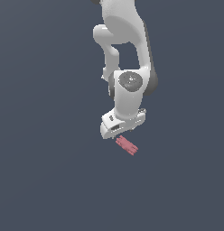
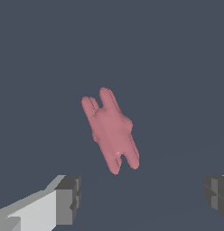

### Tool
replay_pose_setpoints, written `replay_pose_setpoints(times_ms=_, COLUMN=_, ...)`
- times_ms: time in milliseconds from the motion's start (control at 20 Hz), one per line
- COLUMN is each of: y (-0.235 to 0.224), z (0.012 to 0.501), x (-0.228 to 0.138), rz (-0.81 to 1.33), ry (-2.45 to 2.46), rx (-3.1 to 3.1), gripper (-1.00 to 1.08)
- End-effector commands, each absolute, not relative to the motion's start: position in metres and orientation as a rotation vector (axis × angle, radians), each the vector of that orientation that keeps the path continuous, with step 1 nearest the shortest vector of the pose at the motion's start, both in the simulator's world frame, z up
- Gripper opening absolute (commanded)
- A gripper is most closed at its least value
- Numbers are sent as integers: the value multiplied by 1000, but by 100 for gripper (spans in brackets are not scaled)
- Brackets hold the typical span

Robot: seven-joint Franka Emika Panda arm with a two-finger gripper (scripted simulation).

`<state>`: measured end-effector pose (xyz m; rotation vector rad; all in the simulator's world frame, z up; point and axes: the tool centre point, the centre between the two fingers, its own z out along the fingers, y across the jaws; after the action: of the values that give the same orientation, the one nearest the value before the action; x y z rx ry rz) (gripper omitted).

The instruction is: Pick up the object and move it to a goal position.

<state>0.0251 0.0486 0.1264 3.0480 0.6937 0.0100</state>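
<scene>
Pink block (image 1: 127, 145), small and long, lies on the flat dark grey floor (image 1: 41, 180). It sits just past the low end of the white robot arm (image 1: 125, 58). In the exterior view it is tilted, with 1 end near the gripper and the other end pointing down toward the exterior view's right.

From that far camera the block looks tiny next to the big white gripper (image 1: 117, 134). You can see the round joint with a grey cap and the whole bent arm above it. You cannot see the fingers from there, because the body of the hand hides them. So that view does not tell if the pincer is wide or closed.

The wrist view shows much more of the block (image 2: 111, 130). It has 2 rounded prongs at each end and a fat lump in the middle, with a groove running along it. It looks soft pink all over.

The wrist view also shows the 2 fingers (image 2: 68, 198), grey at the tips, 1 with a white part behind it. They stand far apart, so the gripper (image 2: 141, 195) is wide open. Nothing is between them. The block is ahead of the fingers, not touching them, and it rests on the floor (image 2: 177, 67).
</scene>
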Motion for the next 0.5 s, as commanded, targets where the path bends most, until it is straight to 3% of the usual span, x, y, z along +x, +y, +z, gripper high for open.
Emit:
replay_pose_setpoints(times_ms=0, y=54, z=116, x=28, rz=6, ry=817, rx=3019, gripper=100)
replay_pose_setpoints(times_ms=450, y=70, z=87, x=37, rz=0, ry=1156, rx=2915, gripper=100)
